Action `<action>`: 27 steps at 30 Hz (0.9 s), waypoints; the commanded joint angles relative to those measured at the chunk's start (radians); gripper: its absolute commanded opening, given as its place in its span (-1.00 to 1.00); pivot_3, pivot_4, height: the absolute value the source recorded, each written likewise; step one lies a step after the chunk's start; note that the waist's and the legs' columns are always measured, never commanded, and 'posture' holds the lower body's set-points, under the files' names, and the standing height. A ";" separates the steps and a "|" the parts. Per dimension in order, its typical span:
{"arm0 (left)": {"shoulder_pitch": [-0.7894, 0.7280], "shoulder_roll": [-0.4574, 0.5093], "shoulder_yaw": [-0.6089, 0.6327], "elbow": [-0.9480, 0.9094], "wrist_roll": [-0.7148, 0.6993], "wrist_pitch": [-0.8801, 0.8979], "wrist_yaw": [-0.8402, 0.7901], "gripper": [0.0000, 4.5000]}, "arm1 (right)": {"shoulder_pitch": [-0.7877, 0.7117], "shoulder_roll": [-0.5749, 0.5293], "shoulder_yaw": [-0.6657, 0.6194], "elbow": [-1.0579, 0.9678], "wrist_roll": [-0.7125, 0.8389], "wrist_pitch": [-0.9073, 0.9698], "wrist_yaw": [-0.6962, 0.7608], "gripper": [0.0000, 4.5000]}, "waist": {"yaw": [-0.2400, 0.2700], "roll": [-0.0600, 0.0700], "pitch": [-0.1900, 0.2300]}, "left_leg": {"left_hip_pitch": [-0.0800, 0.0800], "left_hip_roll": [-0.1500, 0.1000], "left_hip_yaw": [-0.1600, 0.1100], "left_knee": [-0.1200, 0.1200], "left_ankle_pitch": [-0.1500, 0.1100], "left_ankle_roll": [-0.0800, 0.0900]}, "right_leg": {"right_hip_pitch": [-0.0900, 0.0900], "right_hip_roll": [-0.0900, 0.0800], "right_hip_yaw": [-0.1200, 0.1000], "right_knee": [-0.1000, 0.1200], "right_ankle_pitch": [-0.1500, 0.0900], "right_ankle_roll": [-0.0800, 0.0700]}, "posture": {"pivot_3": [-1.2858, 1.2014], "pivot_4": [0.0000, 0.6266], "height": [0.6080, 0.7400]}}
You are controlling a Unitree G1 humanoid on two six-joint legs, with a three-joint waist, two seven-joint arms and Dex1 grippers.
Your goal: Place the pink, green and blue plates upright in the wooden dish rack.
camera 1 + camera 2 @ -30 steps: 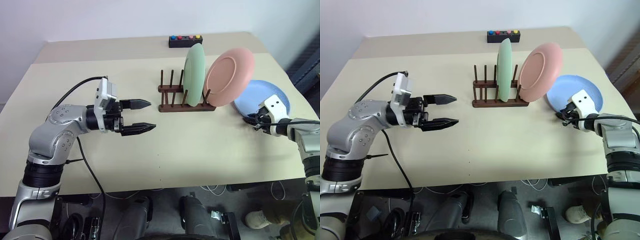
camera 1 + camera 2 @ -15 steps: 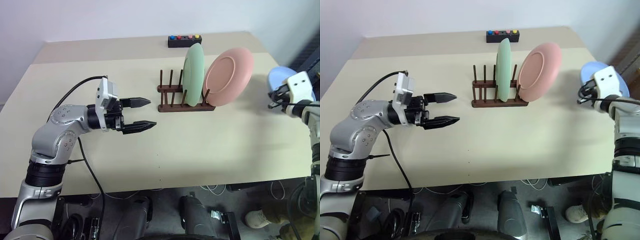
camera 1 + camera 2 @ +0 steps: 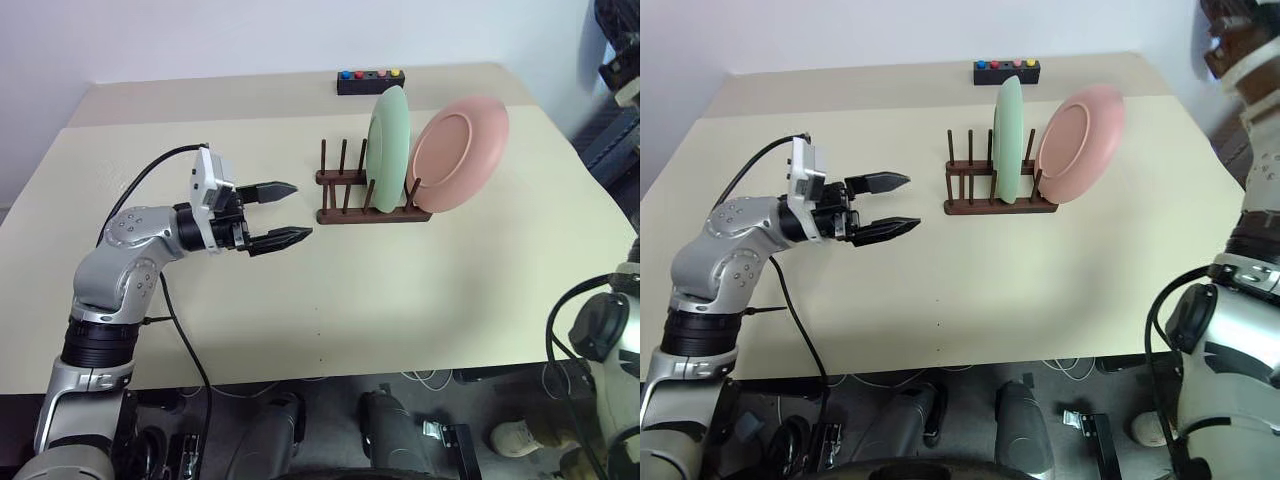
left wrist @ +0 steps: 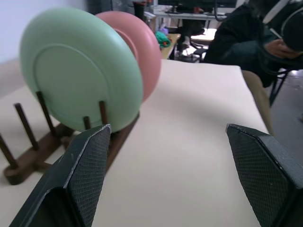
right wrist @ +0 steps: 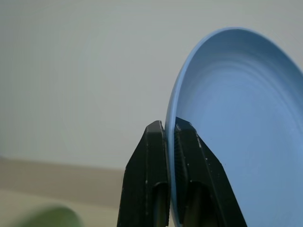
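The wooden dish rack (image 3: 352,199) stands at the middle back of the table. The green plate (image 3: 388,135) sits upright between its pegs. Next to it the pink plate (image 3: 460,152) leans tilted at the rack's right end. In the right wrist view my right gripper (image 5: 169,125) is shut on the rim of the blue plate (image 5: 236,127), held up in the air against a pale wall. My left gripper (image 3: 298,210) hovers open to the left of the rack, pointing at it, with nothing between its fingers (image 4: 85,170).
A small black box with coloured buttons (image 3: 370,82) lies at the table's far edge behind the rack. A seated person (image 4: 265,33) and furniture show beyond the table's right end. My right arm (image 3: 1240,60) rises at the upper right corner.
My right gripper has lifted the blue plate off the table at the right and carried it high, past the top right of the eye views. The left gripper has barely moved.
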 commanded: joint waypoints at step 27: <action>0.120 0.035 0.148 -0.074 0.026 -0.093 0.158 0.78 | -0.027 0.542 0.036 -0.395 0.710 0.326 -0.374 -0.98 | -0.005 0.000 -0.001 | 0.000 0.000 -0.001 -0.001 -0.002 0.003 | -0.002 0.000 0.000 0.002 0.000 -0.001 | 0.03 -0.52 1.00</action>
